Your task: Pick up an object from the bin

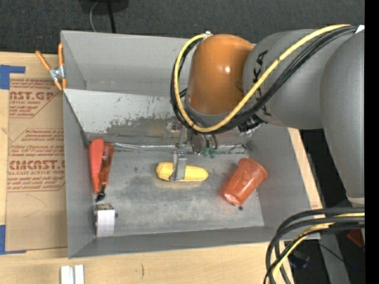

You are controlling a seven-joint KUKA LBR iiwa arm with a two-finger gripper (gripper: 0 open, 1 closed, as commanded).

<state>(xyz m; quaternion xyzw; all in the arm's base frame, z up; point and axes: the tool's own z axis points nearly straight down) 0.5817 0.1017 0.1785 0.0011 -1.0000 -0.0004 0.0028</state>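
A yellow banana-shaped toy (192, 174) lies flat in the middle of the bin floor. My gripper (179, 169) comes down from under the orange wrist cover, and one grey finger (178, 163) stands right across the toy's middle, touching or nearly touching it. To its right an orange-red plastic cup (243, 181) lies on its side, mouth toward the upper right.
An orange-handled tool (98, 165) lies along the bin's left wall. Below it, in the front left corner, stands a small white and grey block (105, 219). The arm and its cables cover the bin's back right part.
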